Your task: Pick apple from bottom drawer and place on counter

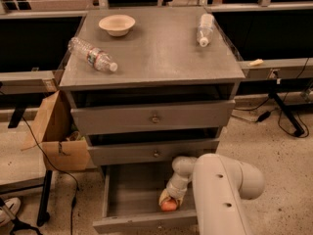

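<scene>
A: Gripper, where's it seen?

B: The gripper (pixel 170 199) is seen low inside the bottom drawer (pixel 128 196), which is pulled well out. It's set right against the apple (pixel 169 206) from above.

A: Open or closed? Anything held?

B: Can't be told. The apple is partly covered by the gripper, so contact is seen but a hold can't be confirmed.

A: And the apple's spot?

B: It's found in the bottom drawer, right of centre, close to the front panel.

A: The counter?

B: On the counter (pixel 156 53) a beige bowl (pixel 117 24) is placed at back left. A clear bottle (pixel 92 54) is laid on its side nr the left edge, and a 2nd bottle (pixel 205 28) is laid at back right.

A: Anything else?

B: The white arm (pixel 222 195) is seen at lower right, bent down into the drawer. A cardboard box (pixel 54 136) is seen beside the cabinet, on the left in view.
</scene>
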You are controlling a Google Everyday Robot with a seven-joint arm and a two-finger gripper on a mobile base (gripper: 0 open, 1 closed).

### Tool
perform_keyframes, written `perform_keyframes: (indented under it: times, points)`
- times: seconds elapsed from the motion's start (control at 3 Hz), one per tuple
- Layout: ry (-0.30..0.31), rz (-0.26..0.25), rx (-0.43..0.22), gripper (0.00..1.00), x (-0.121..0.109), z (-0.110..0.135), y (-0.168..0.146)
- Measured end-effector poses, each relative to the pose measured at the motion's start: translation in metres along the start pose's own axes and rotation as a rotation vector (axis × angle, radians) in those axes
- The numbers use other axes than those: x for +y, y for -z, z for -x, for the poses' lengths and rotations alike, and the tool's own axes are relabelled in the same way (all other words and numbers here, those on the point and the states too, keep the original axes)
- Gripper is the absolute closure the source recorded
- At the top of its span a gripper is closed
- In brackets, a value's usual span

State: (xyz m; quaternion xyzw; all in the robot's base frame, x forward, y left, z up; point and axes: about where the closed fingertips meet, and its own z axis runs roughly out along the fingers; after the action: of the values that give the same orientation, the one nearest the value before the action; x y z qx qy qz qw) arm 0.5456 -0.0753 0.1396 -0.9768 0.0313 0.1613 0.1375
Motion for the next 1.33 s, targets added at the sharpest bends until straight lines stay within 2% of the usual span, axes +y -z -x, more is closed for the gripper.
perform_keyframes:
  times: [0.33, 0.67, 1.0, 1.33]
  points:
    - [0.073, -0.082, 0.056, 1.0, -0.002, 0.008, 0.031]
    - [0.136, -0.122, 0.152, 1.0, -0.009, 0.023, 0.076]
    - [0.187, -0.106, 0.259, 1.0, -0.018, 0.041, 0.134]
    - [0.239, -0.015, 0.356, 1.0, -0.046, 0.075, 0.204]
